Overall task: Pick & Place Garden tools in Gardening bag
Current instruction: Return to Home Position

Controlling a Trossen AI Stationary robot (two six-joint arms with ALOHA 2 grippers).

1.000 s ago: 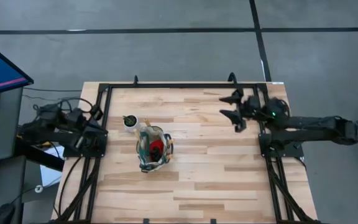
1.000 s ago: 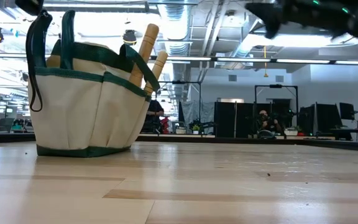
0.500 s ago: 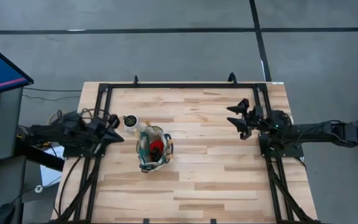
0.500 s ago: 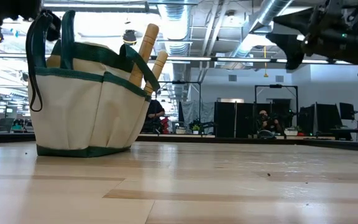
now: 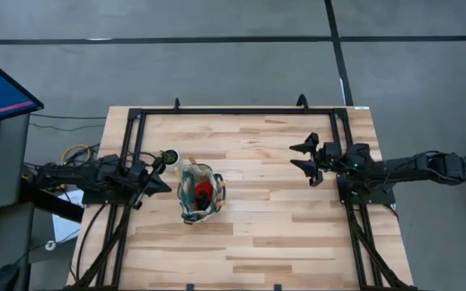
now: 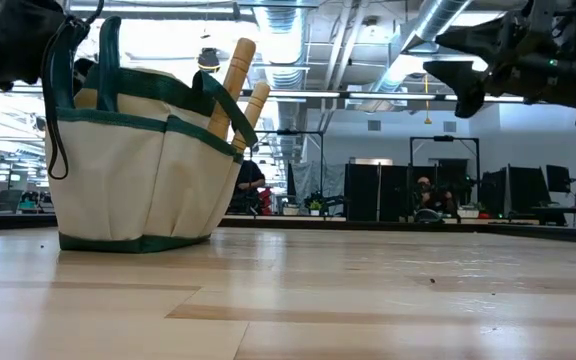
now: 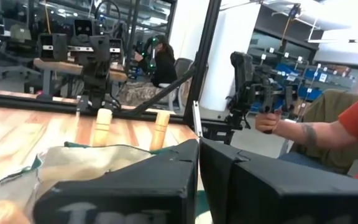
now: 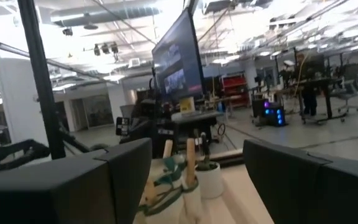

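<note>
looks like the return-home step. the gardening bag [image 5: 200, 192] stands left of centre on the worktop [image 5: 281, 226], with several tool handles [image 6: 236, 80] poking out. the right gripper [image 5: 296, 156] hovers well off to the right, jaws wide open and empty. the left gripper [image 5: 163, 174] is just beside the bag, jaws look closed on nothing. next i'd guess both arms fold back clear of the bag. a second ago the left arm was tucked at its edge, now it's reached toward the bag.

The dark six-joint left arm [image 5: 79, 174] is stretching inward from the left, its two-finger left gripper [image 5: 162, 176] holding its fingers almost together, while the dark six-joint right arm [image 5: 411, 166] is reaching inward from the right, its two-finger right gripper [image 5: 299, 157] holding its fingers wide apart.
</note>
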